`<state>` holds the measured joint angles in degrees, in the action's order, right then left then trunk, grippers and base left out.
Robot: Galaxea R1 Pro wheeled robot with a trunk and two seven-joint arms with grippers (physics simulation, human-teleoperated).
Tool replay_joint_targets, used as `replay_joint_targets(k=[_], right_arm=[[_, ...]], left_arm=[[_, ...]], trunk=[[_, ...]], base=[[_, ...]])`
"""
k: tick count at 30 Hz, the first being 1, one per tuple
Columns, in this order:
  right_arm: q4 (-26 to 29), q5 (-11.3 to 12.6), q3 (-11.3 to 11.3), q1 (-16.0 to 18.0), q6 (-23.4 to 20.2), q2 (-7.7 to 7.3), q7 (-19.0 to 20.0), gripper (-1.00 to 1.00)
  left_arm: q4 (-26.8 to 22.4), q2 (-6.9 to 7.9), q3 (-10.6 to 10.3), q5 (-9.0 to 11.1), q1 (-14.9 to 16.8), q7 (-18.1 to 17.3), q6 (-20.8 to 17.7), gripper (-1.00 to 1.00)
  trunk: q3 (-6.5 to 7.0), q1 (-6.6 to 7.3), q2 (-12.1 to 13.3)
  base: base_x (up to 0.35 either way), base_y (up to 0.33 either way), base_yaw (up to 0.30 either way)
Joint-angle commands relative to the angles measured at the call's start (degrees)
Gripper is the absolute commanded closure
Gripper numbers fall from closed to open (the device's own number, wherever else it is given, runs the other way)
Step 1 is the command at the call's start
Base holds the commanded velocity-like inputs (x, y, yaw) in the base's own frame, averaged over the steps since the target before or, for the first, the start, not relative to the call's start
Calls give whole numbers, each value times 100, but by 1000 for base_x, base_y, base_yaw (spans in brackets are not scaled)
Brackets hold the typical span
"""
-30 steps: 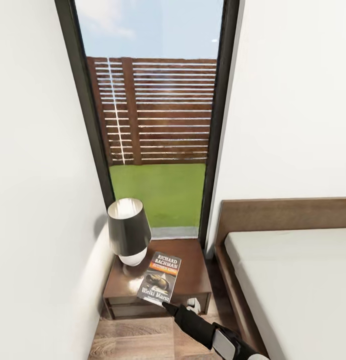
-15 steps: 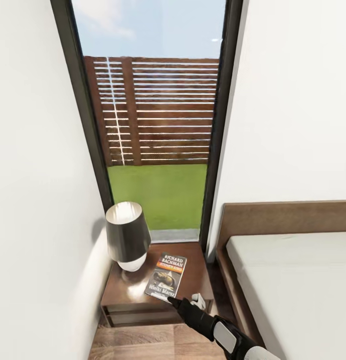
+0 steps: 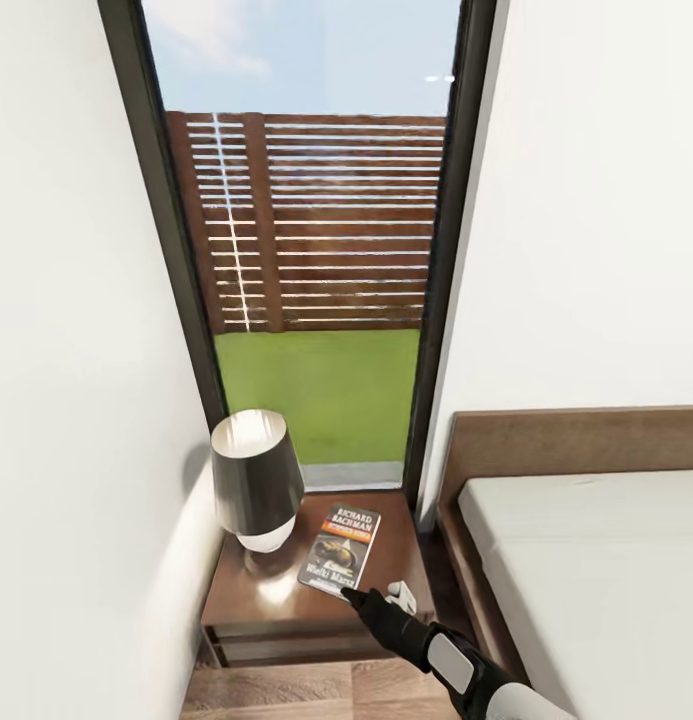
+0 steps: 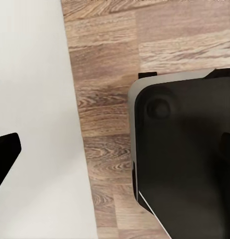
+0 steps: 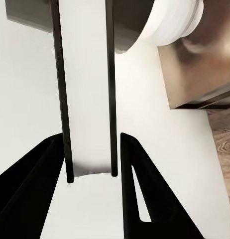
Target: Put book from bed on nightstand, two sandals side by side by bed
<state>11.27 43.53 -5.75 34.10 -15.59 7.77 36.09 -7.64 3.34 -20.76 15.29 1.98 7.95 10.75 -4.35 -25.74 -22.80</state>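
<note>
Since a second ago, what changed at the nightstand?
The book went from tilted over the front edge of the nightstand to being held above its top, beside the lamp. The right hand carried it in. In the right wrist view its jaws are closed on the book. Lamp, nightstand and bed stayed put; the camera shifted slightly.

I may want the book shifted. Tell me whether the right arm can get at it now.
Yes. The right gripper sits at the near edge of the book, which it holds above the nightstand, with the lamp off to the side.
</note>
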Motion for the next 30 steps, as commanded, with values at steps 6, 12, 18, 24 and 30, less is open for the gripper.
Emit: replay_joint_targets(k=[6, 12, 18, 24, 30], right_arm=[[-3, 60, -26, 27, -31, -3, -24, 100], [-13, 53, -21, 33, -25, -3, -42, 100], [-36, 50, -10, 35, -6, -8, -65, 100], [-62, 46, -7, 35, 13, -11, -73, 100], [-77, 43, -9, 35, 23, -12, -76, 100]], left_arm=[[-2, 1, -51, 44, 4, 22, 15, -100], [-4, 1, -56, 44, 4, 22, 15, -100], [-8, 0, -62, 44, 4, 22, 15, -100], [-9, 0, -65, 42, 4, 22, 15, -100], [-9, 0, -67, 41, 4, 22, 15, -100]], trunk=[[-12, -4, -12], [-12, -4, -12], [-12, -4, -12], [-12, -4, -12], [-12, -4, -12]], base=[[97, 3, 0], [56, 4, 0], [135, 77, 0], [139, 56, 0], [52, 17, 0]])
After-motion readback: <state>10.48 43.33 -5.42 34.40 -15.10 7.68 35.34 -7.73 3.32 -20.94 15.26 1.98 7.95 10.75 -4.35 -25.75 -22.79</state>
